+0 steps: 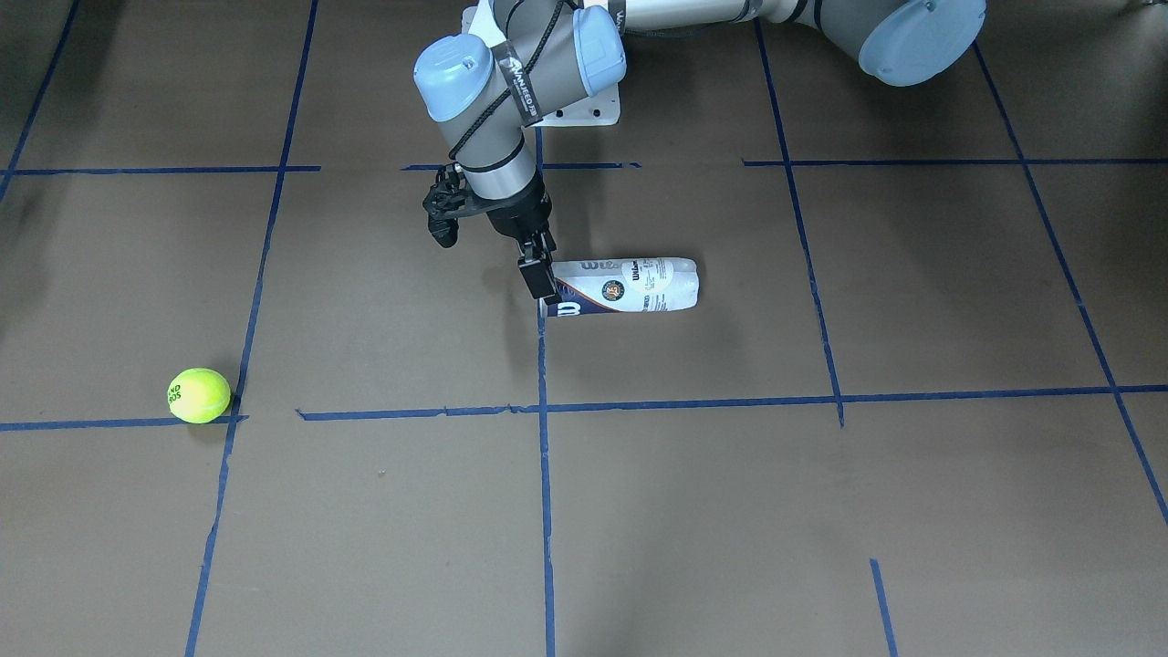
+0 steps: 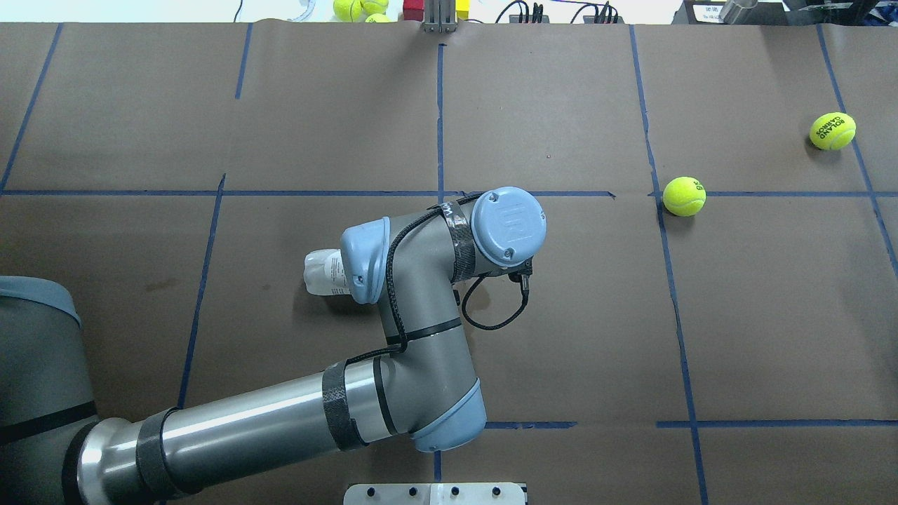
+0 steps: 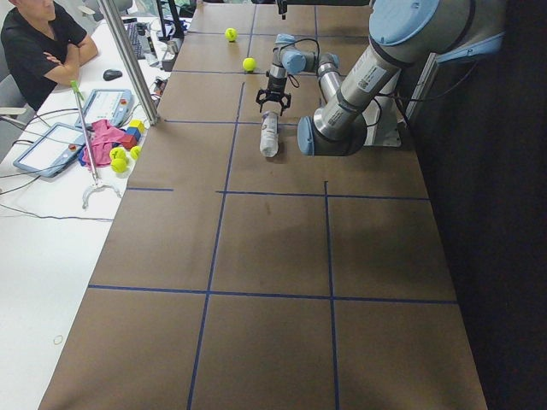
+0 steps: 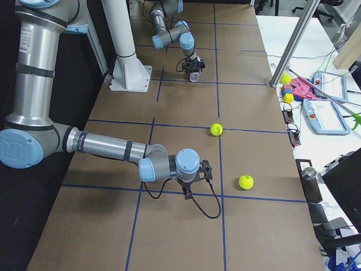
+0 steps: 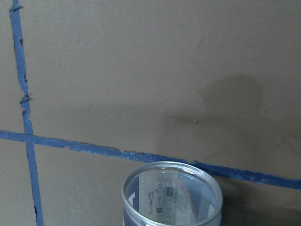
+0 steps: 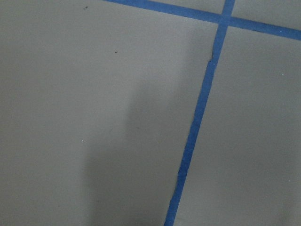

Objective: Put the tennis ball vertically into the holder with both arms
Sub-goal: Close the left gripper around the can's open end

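The holder [image 1: 639, 285] lies on its side near the table's middle, open end toward the robot's right; the left wrist view looks into its mouth [image 5: 171, 195]. My left gripper [image 1: 540, 274] points down and hovers just above the holder's open end. It is open, not clamped. Most of the holder is hidden under the left arm in the overhead view [image 2: 321, 272]. A tennis ball [image 1: 199, 395] rests on a tape crossing on the robot's right [image 2: 684, 196]. My right gripper [image 4: 188, 193] hangs low over bare table; I cannot tell its state.
A second tennis ball [image 2: 833, 131] lies farther right, near the table's edge. The white pedestal base [image 2: 435, 493] stands at the robot's side. Spare balls [image 2: 347, 8] sit beyond the far edge. An operator [image 3: 38, 43] sits at the side desk.
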Available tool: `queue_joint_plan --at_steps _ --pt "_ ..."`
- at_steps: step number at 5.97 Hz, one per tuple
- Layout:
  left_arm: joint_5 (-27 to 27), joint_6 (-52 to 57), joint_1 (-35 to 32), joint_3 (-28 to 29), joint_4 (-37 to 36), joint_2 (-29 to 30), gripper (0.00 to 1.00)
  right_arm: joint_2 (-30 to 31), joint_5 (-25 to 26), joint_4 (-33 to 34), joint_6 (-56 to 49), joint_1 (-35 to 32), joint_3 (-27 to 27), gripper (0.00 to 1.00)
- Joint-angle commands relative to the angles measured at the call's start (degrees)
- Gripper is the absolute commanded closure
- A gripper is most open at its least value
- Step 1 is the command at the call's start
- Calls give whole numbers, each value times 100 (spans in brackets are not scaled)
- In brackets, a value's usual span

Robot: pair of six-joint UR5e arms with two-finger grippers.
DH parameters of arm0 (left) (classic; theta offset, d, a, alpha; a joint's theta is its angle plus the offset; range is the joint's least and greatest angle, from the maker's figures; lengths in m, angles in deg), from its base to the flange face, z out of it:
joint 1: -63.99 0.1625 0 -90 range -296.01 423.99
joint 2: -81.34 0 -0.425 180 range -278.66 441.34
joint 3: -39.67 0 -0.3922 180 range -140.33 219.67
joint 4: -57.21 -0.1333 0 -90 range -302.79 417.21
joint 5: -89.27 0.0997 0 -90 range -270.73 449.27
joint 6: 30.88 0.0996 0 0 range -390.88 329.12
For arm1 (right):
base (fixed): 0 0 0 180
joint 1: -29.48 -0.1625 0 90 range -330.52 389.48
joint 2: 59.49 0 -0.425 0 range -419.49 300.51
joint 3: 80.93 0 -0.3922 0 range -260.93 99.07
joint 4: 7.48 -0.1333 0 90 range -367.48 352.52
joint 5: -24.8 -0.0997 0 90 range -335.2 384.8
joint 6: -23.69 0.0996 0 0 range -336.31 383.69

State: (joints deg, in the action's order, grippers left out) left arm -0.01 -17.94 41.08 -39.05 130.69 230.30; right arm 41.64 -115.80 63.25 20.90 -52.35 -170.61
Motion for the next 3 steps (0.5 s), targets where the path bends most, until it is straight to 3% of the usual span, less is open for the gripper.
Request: queue_joint_plan --at_steps 1,3 --pt "16 7 6 171 43 -16 0 4 -2 -6 -11 9 29 0" --pt "69 7 6 234 96 -25 0 4 -2 -6 -11 0 38 0"
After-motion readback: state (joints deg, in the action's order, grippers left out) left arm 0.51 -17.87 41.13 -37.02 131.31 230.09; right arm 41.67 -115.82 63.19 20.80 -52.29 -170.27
